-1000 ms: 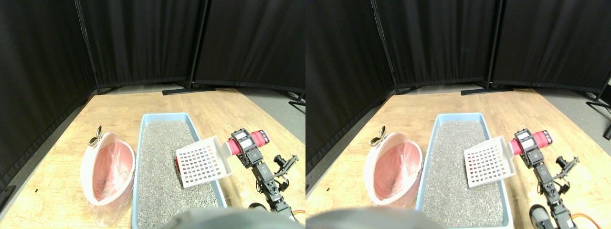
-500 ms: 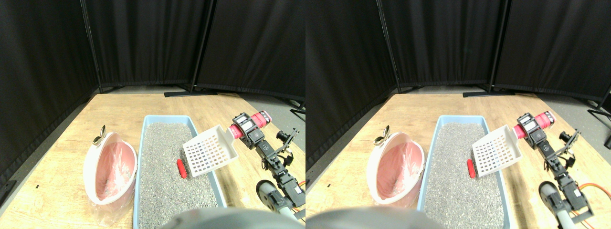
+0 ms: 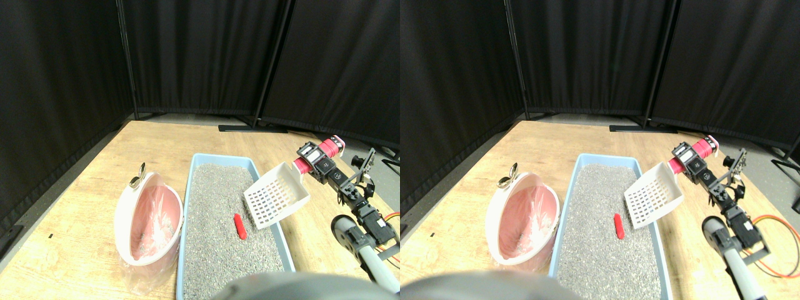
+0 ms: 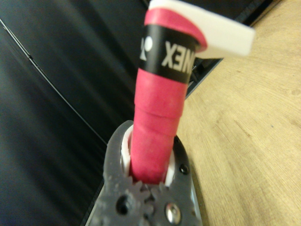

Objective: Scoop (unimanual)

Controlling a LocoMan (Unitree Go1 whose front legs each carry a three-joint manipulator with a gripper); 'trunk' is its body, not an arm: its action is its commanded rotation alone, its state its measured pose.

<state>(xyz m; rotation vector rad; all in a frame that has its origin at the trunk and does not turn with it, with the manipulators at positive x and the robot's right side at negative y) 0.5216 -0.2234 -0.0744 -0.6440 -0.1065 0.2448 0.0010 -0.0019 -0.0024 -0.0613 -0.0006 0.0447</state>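
Note:
A white slotted scoop (image 3: pixel 277 196) hangs tilted over the right rim of the blue litter tray (image 3: pixel 195 164), its bowl empty. Its red wrapped handle (image 3: pixel 320 152) runs up to the right, and my right gripper (image 3: pixel 310 160) is shut on it. In the wrist view the jaws clamp the base of the red handle (image 4: pixel 157 127). A small red piece (image 3: pixel 240 226) lies on the grey litter (image 3: pixel 219 212) just left of and below the scoop. The pink bin (image 3: pixel 149 225) with a clear liner lies tipped on its side left of the tray.
The tray and bin rest on a wooden table (image 3: pixel 81 187). Black curtain panels (image 3: pixel 200 56) on metal stands close off the back and left. An orange cable (image 3: pixel 392 216) trails at the far right beside the arm (image 3: pixel 359 215).
The scoop has lifted off the litter and swung right and up, uncovering the red piece, which stays on the litter. The whole picture has also shifted.

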